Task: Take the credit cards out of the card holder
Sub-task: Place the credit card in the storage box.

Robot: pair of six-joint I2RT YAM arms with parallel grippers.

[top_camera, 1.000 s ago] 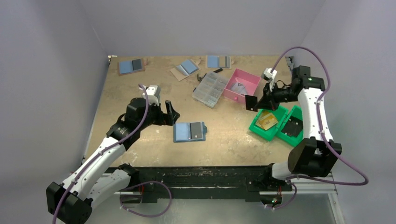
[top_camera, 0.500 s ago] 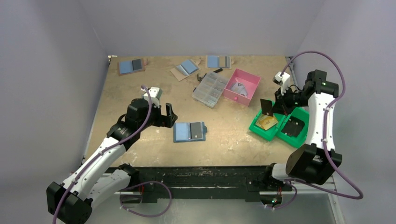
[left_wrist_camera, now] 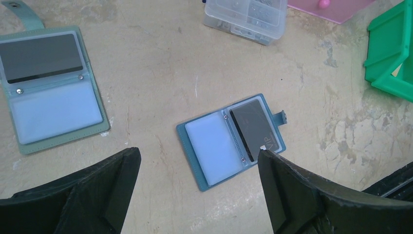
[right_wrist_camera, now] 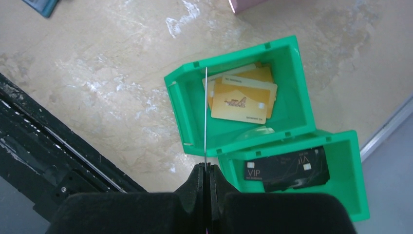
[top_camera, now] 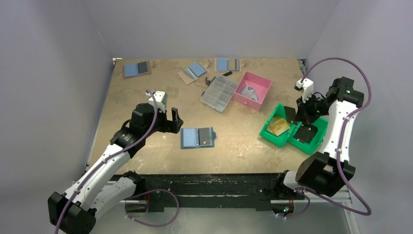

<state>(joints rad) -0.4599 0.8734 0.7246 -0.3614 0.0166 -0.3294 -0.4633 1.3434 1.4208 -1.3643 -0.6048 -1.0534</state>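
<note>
— Green bins sit under the right arm now. A second ago the right jaws were off by the pink box, carrying the dark card. They have since moved it a short way to the bins.
— Still clamped on it?
— Yes, the right jaws are pressed together on its lower edge. The card stands upright and shows edge-on from the wrist. So one card is out of the card holder and nearly dropped off.
— Which bin?
— Hard to call. The card hangs over the near wall of the first green bin, which holds gold cards. The second green bin, touching it, holds black cards marked VIP. I would guess the dark one belongs there.
— And the holder?
— It lies open mid-table. The blue half is bare and the grey half has a VIP card tucked in its sleeve, so the job is not finished.
— Left arm?
— The left jaws are spread wide and hover just beside the holder, touching nothing. They have barely shifted. The pink box holds some pale clutter I cannot make out.
</note>
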